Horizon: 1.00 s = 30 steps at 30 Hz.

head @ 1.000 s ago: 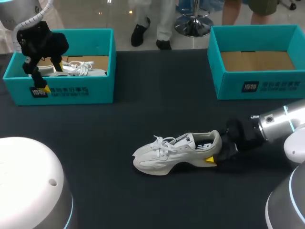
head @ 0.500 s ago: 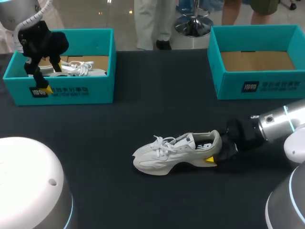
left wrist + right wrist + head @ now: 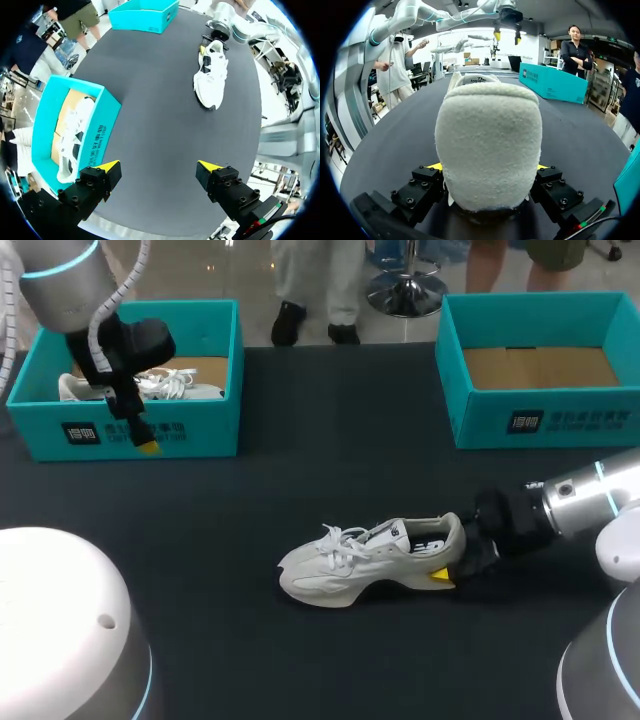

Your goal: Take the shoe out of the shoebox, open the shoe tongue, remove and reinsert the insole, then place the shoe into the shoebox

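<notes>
The shoe (image 3: 365,562) lay out of its box, upright on its sole on the table (image 3: 300,470), so the first step looked done and opening the tongue (image 3: 388,531) seemed to be the step in hand. The right gripper (image 3: 458,552) was at the shoe's heel (image 3: 487,150), its two fingers pressed against the heel from either side, clamped on it and steadying the shoe. The left gripper (image 3: 157,167) hung well away from the shoe, off beyond its toe, fingers spread wide with nothing between them. It was just in front of the left box (image 3: 215,370), which held a second shoe (image 3: 155,385). The right box (image 3: 455,390) stood well beyond the shoe's heel end, with only its cardboard floor showing.

The insole could be made out through the shoe's opening.

By my reading, the next move called for the left gripper to cross to the shoe, come down over the laces (image 3: 340,540) and catch the tongue's top edge. It would then pull that edge up and toward the toe while the right gripper kept the heel pinned.
</notes>
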Motion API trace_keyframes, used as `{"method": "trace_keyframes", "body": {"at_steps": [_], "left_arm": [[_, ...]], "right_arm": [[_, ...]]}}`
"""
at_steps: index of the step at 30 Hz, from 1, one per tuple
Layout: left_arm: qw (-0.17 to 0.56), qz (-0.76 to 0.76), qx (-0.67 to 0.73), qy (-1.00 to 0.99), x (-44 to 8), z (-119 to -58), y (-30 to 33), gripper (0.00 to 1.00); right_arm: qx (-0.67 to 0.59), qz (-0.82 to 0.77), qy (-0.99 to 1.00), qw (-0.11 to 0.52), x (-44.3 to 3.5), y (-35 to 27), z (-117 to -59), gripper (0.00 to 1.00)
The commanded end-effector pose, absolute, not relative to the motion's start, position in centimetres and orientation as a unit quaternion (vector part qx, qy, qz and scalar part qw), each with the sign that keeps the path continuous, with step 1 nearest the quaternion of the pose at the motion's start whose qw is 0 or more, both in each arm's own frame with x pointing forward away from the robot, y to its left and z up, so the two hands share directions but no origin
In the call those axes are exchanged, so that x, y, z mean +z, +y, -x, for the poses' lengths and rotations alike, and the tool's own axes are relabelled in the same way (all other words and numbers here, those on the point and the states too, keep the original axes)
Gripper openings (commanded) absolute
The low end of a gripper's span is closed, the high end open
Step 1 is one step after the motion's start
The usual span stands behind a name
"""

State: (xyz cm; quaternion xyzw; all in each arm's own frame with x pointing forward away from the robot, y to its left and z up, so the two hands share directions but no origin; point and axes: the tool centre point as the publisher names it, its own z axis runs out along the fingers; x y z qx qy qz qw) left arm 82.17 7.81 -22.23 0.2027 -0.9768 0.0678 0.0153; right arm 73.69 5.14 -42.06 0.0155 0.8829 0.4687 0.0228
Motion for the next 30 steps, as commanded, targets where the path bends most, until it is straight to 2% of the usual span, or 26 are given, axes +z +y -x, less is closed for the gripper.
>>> {"method": "trace_keyframes", "body": {"at_steps": [1, 27, 30], "left_arm": [[0.026, -0.378, 0.070, -0.923, -23.3, -81.5, 6.5, 1.00], [0.038, -0.395, 0.061, -0.916, -24.0, -80.4, 5.5, 1.00], [0.054, -0.440, 0.072, -0.893, -24.1, -80.1, 4.2, 1.00]], "right_arm": [[0.467, -0.016, 0.884, 0.023, -42.1, 5.4, -73.7, 0.00], [0.467, -0.016, 0.884, 0.023, -42.1, 5.4, -73.7, 0.00], [0.467, -0.016, 0.884, 0.023, -42.1, 5.4, -73.7, 0.00]]}}
